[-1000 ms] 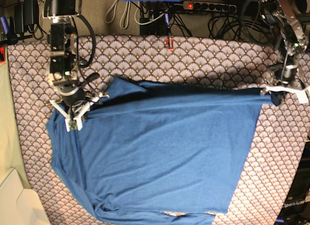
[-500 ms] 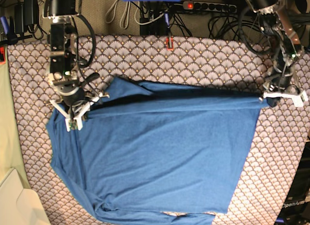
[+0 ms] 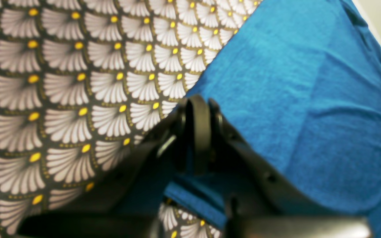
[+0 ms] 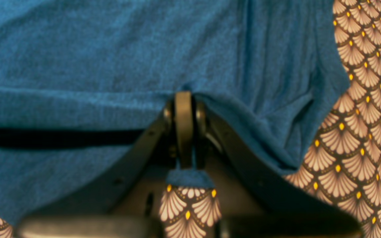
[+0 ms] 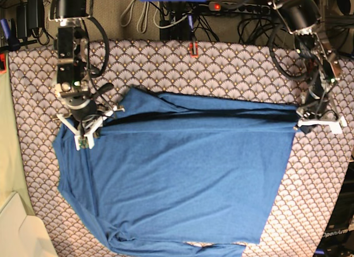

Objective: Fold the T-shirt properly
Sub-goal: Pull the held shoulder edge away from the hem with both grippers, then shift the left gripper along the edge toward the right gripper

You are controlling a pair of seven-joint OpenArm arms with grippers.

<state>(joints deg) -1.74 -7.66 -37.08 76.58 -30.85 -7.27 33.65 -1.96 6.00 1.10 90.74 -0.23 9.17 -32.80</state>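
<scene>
Broadly, the scallop-patterned grey-white cloth (image 5: 221, 63) covers the worktop, and the large plain medium-blue knit T-shirt (image 5: 182, 179) lies spread across it. Its far edge runs taut side to side between the arms, each equally near: right tool (image 5: 84, 136) and left tool (image 5: 318, 124) are both clamped on that hem.
</scene>
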